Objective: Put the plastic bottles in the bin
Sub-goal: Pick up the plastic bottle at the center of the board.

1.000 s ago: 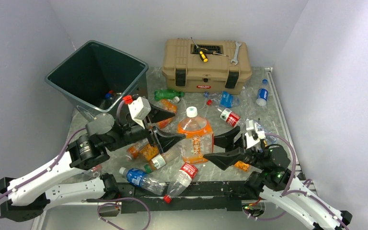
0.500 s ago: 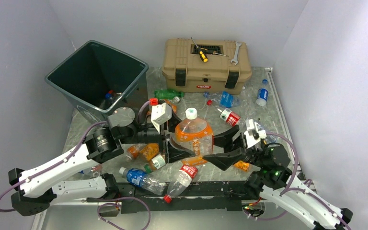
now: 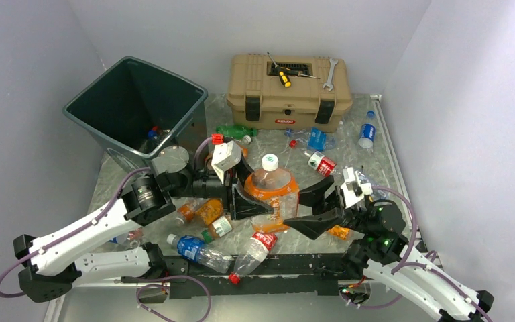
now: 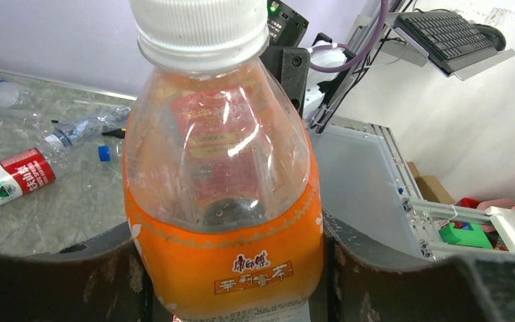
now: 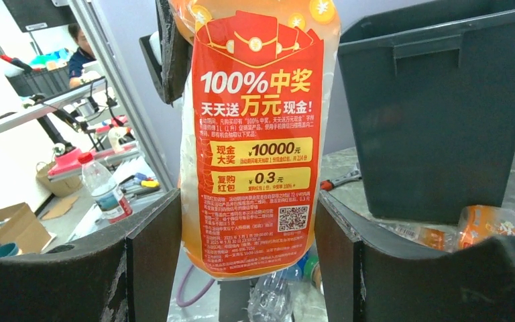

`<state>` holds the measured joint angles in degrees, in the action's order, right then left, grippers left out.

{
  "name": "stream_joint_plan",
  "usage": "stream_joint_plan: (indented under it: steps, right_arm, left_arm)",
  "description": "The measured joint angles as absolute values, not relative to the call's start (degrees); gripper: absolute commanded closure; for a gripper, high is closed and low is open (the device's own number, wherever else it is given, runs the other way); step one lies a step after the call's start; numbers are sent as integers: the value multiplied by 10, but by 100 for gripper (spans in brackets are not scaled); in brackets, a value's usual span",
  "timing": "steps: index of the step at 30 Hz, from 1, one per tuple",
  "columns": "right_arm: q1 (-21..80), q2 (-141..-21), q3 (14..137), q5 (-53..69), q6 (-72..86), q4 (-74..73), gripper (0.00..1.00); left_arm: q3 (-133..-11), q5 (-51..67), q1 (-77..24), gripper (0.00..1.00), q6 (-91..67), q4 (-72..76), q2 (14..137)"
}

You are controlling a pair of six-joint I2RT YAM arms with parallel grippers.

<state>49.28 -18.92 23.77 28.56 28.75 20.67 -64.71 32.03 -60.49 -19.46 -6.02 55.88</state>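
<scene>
- Left gripper: pinching the large clear plastic bottle with orange label and white cap, one finger on each side of its lower body. A second ago these fingers were spread wide and stood short of the bottle, closer to the bin; they have since swung away from the bin and come together on the label.
- Right gripper: clamped on the same bottle from the side away from the bin, fingers against the red printed panel. Its hold is unchanged over that second.
- Held bottle: upright and seemingly clear of the table. It is outside the tall dark green square plastic bin, just off the bin's near corner and not over its opening.
- Meaning for the task (judgement): this looks like a handover to the arm nearer the bin. The farther gripper must let go before the bottle can be carried over the rim, so nothing has been added to the bin yet.
- Count, task items: one bin. At least one small bottle lies on its floor. Roughly a dozen loose bottles lie outside it, of which one is green, several orange and the rest clear. The arms hide some, so the tally is approximate.
- Count, other items: one tan plastic toolbox stands to the right of the bin. One yellow-handled screwdriver and one grey metal wrench lie on its lid.
</scene>
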Motion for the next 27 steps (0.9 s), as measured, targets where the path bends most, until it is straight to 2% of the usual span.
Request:
stream_joint_plan:
  steps: [2,3,4,7,10,14,17,22,24,27]
  right_arm:
    - [493,-189,238,284,287,205,41]
    - [493,-189,241,283,288,200,18]
    - [493,-189,246,282,287,191,3]
    - [494,-187,273,270,283,147,0]
    - [494,-174,313,229,271,82,0]
    - [494,-148,345,153,269,22,0]
    - [494,-132,344,88,280,-14,0]
    - [494,-133,306,20,295,-42,0]
    - [494,-138,283,1,305,-44,0]
    - [494,-145,251,-37,340,-51,0]
  left_arm:
    - [-647,321,-604,57,-194,-60,559]
    - [-647,320,-604,58,-193,-60,559]
    - [-648,319,-604,59,-192,-61,559]
    - [-662,309,-604,60,-183,-79,560]
    - [-702,235,-604,63,-155,-118,558]
    - [-770,39,-604,65,-92,-170,551]
    - [-849,-99,-603,63,-19,-204,571]
    - [-915,-298,-599,61,154,-138,619]
    - [-928,-340,-581,63,213,-114,643]
    - [-964,-348,-495,62,235,-114,687]
